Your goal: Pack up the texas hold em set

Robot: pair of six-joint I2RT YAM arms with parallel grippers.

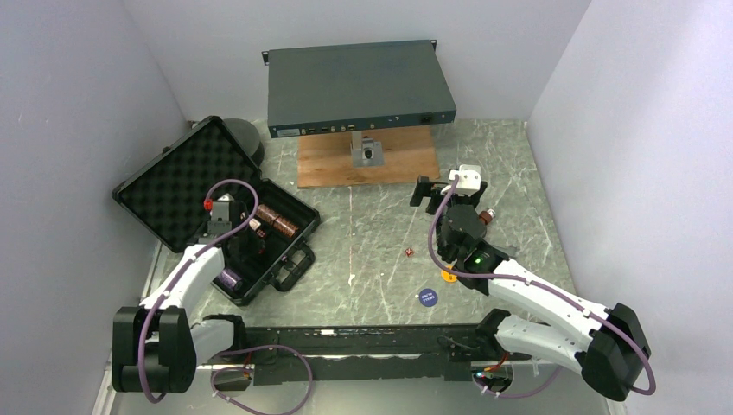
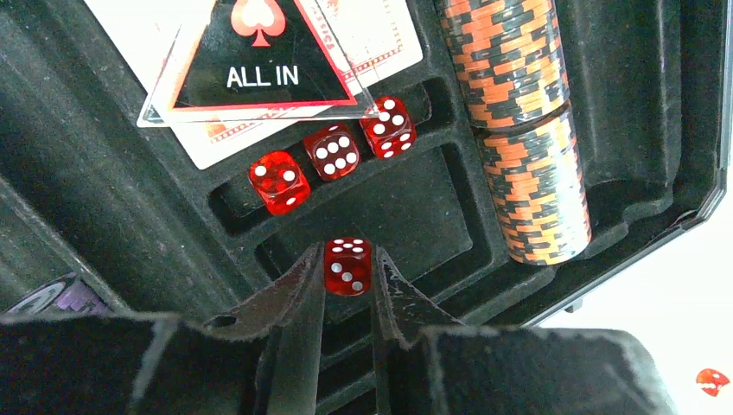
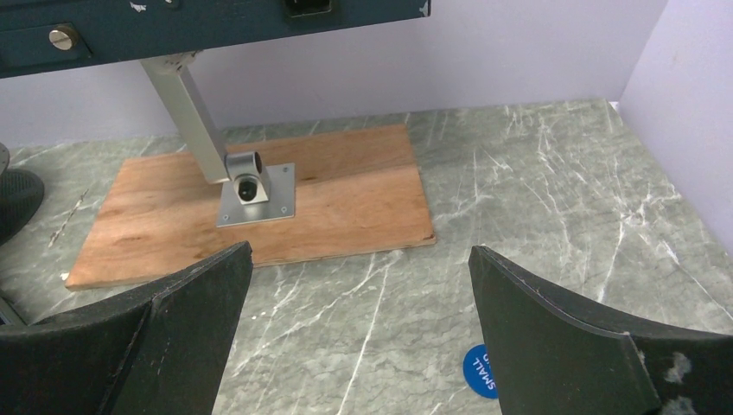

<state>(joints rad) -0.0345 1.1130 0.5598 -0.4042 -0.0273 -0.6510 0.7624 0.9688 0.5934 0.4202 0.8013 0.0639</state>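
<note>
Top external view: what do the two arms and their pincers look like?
The left arm and right arm have white links, black joints and looping purple cables. The right arm shows a small green light. On both, the pincer fingers are black, tapering to blunt tips.

Your marble table (image 1: 380, 233) holds the open case (image 1: 173, 186) at left, a wooden board (image 1: 328, 164) far centre, a red die (image 1: 406, 252) and blue disc (image 1: 428, 296) near.

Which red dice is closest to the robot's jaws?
The lone die between the left jaws, apart from the three others lined up below the ALL IN card.
</note>
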